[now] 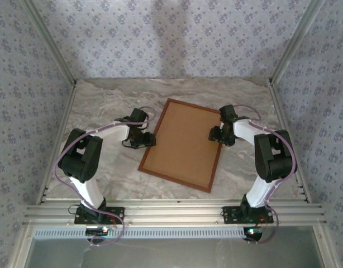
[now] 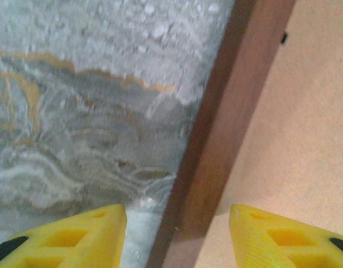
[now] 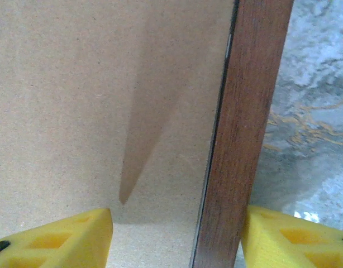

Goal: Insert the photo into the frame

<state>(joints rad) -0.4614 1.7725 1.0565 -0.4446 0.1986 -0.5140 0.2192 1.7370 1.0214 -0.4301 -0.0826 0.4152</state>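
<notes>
Top view: the frame [image 1: 174, 179] lies flat and skewed on the marble table [image 1: 188, 89], brown backing board [image 1: 182, 142] facing up inside it. Left gripper [image 1: 143, 139] is at the frame's left rail, right gripper [image 1: 220, 135] at its right rail.

Left wrist: left gripper [image 2: 177, 212] open, yellow fingers [image 2: 82, 234] straddling the frame's moulding [image 2: 227, 111], one over the table [image 2: 76, 111], one over the board [image 2: 305, 139], gaps on both sides.

Right wrist: right gripper [image 3: 180, 215] open, straddling the moulding [image 3: 249, 111]. The inner finger [image 3: 65, 237] sits over the board [image 3: 76, 84], clear of the rail. The outer finger is right against it, contact unclear.
</notes>
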